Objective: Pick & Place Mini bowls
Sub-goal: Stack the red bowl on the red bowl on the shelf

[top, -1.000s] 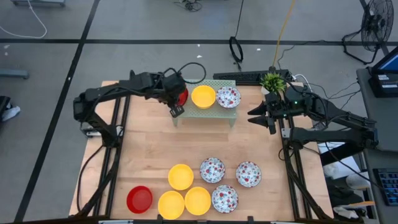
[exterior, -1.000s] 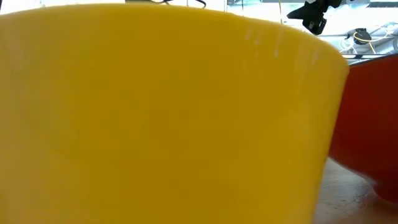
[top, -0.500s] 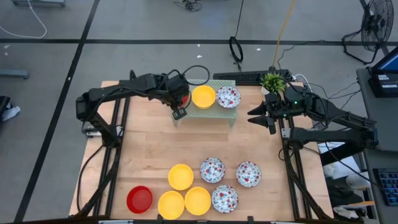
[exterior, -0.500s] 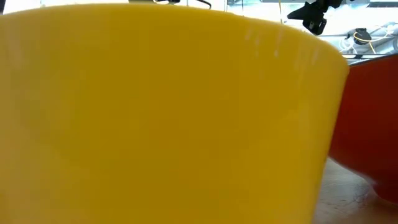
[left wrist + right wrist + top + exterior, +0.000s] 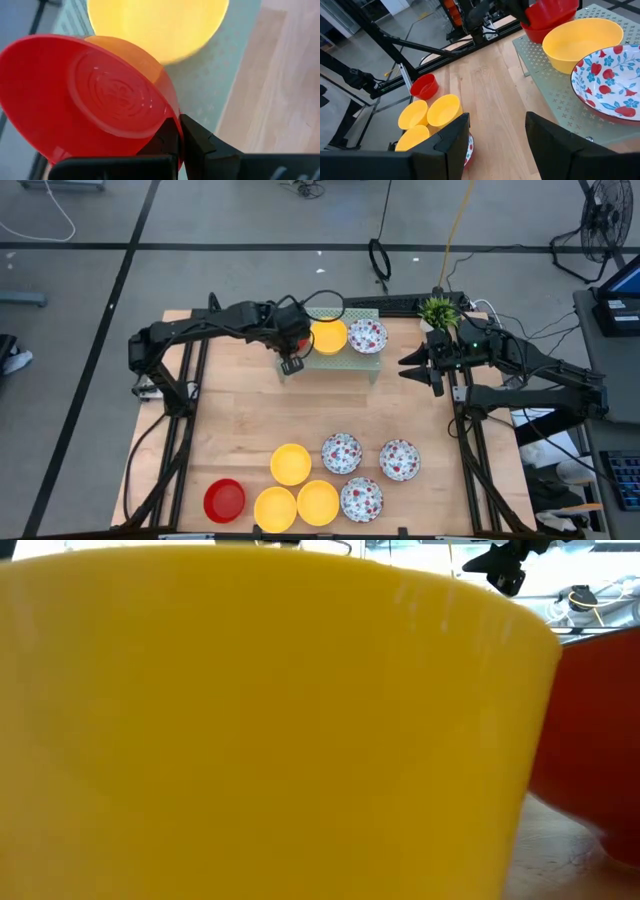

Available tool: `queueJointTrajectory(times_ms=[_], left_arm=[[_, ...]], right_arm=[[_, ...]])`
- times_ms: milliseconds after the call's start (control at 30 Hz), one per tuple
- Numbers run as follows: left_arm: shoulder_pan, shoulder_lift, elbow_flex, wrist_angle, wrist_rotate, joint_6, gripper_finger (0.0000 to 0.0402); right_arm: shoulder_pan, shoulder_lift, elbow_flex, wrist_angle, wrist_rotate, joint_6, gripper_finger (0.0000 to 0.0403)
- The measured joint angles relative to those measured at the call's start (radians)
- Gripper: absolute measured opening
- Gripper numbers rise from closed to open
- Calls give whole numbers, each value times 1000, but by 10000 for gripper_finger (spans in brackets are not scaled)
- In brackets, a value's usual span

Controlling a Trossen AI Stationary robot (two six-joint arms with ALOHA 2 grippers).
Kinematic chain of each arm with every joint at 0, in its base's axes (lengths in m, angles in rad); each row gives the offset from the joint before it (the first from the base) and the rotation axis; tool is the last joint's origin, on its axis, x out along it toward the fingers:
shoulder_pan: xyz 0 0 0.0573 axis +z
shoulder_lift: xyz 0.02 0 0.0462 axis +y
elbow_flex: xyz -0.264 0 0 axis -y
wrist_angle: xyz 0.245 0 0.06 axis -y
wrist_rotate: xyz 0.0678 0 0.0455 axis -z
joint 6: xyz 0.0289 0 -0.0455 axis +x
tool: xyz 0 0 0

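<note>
Red mini bowl tilted over the pale green mesh rack, its rim pinched tight in the left gripper, jaws fully closed on it, right beside the yellow bowl on the rack. A second red bowl sits under it on the rack, and a white floral bowl sits just past the yellow one. Down at the near edge of the tabletop wait three yellow bowls, three floral bowls and a lone red bowl. The right gripper hovers off the rack's right end, jaws part open, holding nothing.
</note>
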Motion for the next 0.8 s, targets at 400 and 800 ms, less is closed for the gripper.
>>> queueJointTrajectory(times_ms=[400, 800], left_arm=[[-47, -2, 150, -181, -74, -1, 5], [-61, 101, 150, -248, -87, 33, 5]], right_arm=[[0, 0, 0, -1, 0, -3, 183], [0, 0, 0, -33, -1, -25, 183]])
